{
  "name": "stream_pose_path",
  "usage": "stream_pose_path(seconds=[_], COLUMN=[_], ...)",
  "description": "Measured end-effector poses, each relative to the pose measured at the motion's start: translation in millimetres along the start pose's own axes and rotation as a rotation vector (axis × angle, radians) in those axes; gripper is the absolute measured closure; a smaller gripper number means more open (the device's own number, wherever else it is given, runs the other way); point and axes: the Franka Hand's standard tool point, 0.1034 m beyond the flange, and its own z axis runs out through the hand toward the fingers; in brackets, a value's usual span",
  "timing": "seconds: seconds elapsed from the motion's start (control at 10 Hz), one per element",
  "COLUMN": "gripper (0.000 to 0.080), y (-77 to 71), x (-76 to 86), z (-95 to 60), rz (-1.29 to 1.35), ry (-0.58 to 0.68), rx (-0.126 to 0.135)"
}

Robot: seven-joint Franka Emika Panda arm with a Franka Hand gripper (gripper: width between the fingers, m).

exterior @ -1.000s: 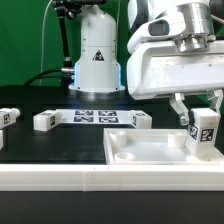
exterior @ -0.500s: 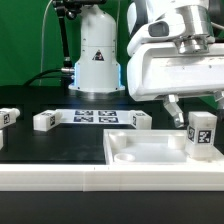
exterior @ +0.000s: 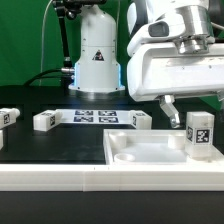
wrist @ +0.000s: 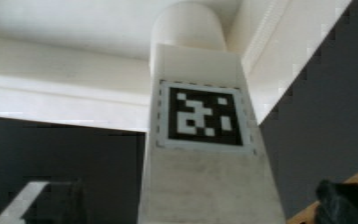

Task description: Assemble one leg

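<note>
A leg (exterior: pixel 200 134), a white block with a black-and-white tag, stands upright at the exterior view's right end of the large flat white tray-like piece (exterior: pixel 150 152). My gripper (exterior: pixel 196 110) is open just above it. One finger (exterior: pixel 168 106) hangs clear to the leg's left; the other is at the frame edge. In the wrist view the leg (wrist: pixel 206 115) fills the middle and runs between the fingers (wrist: pixel 350 196), with gaps on both sides. Whether the leg's foot sits in a corner recess is hidden.
Three more legs lie on the black table: one at the far left (exterior: pixel 8 117), one beside it (exterior: pixel 44 120), one behind the tray (exterior: pixel 140 119). The marker board (exterior: pixel 95 117) lies between them. The arm's white base (exterior: pixel 97 55) stands at the back.
The fingers, closed round the leg one second ago, have spread apart. The leg stays standing on the tray-like piece, free of the fingers.
</note>
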Motion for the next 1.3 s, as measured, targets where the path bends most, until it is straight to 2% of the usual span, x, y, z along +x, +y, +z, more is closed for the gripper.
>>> stream_pose_path(seconds=[0.1,0.3,0.4,0.7,0.8,1.0,1.2,1.3], gripper=[0.0151,0.0151,0.0151,0.0151,0.0151,0.0151,0.0151,0.0151], y=[0.5,3.5,3.5,2.7,0.6,0.0,3.3,0.3], x=[0.9,14.5,17.2,14.7,7.1,9.8,5.3,2.1], z=[-1.1,-18.0,-21.6,-19.4,-14.3,-8.5,-7.7,-10.6], rz=[-0.002,-0.017,-0.02,-0.02,0.037,0.09,0.095,0.093], ry=[-0.002,-0.011,-0.024,-0.042,-0.123,-0.255,-0.372,-0.451], rx=[0.0,-0.003,-0.001,0.002,0.009,0.008,0.013,0.022])
